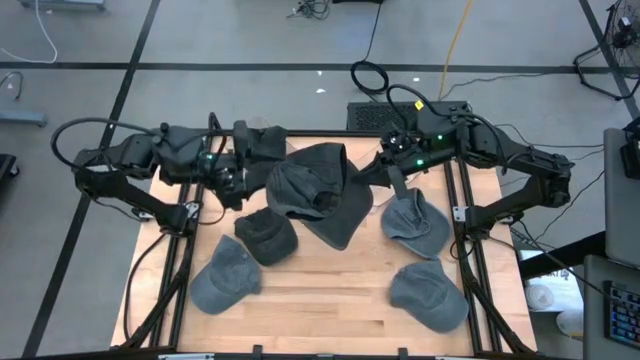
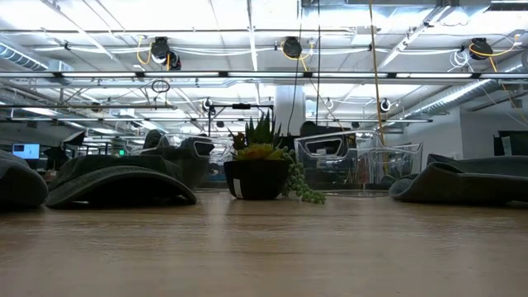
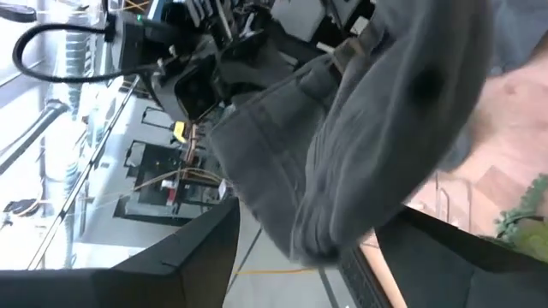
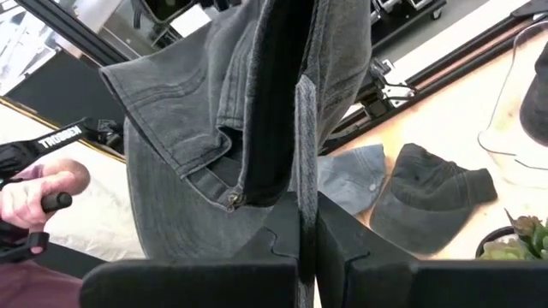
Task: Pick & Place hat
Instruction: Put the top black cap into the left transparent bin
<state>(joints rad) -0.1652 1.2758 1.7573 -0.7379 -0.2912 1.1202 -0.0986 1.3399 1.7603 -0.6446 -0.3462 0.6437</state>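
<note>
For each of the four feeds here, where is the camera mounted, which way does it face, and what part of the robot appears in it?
High view: overhead, straight down on the table; both arms, right gripper holding up a grey garment, left gripper open.
Low view: table height, level toward the room; caps and a potted plant, no arm.
Left wrist view: on the left wrist, facing the garment; own dark fingers.
Right wrist view: on the right wrist; fingers pinch the garment.
Shared: both wrist views and the high view show the garment.

Wooden table (image 1: 330, 290) with grey hats (image 1: 226, 275)
</note>
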